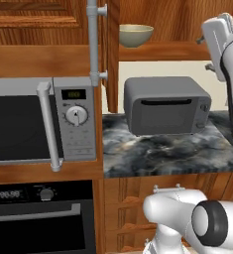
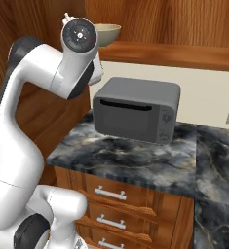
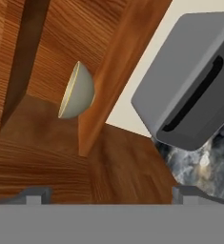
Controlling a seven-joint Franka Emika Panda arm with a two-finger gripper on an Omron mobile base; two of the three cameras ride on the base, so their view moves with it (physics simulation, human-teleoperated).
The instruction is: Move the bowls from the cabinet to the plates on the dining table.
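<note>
One bowl (image 1: pixel 136 34) (image 2: pixel 106 33), grey-olive with a pale rim, stands upright on the shelf of the open wooden cabinet (image 1: pixel 177 50) (image 2: pixel 174 53). In the rolled hand view the bowl (image 3: pixel 77 90) appears tipped sideways, ahead and left of centre. My gripper (image 3: pixel 108 194) is open wide with nothing between its fingertips (image 3: pixel 35 194), and it stands well short of the bowl. In the right base view my hand (image 2: pixel 79 36) hovers just in front of the bowl at shelf height. The plates and the dining table are out of view.
A grey toaster oven (image 1: pixel 166 105) (image 2: pixel 135 109) (image 3: pixel 194 90) sits on the small marbled counter (image 1: pixel 162 154) below the shelf. The open cabinet door with its silver bar handle (image 1: pixel 93 39) hangs left of the bowl. A microwave (image 1: pixel 38 121) sits over a wall oven at the left.
</note>
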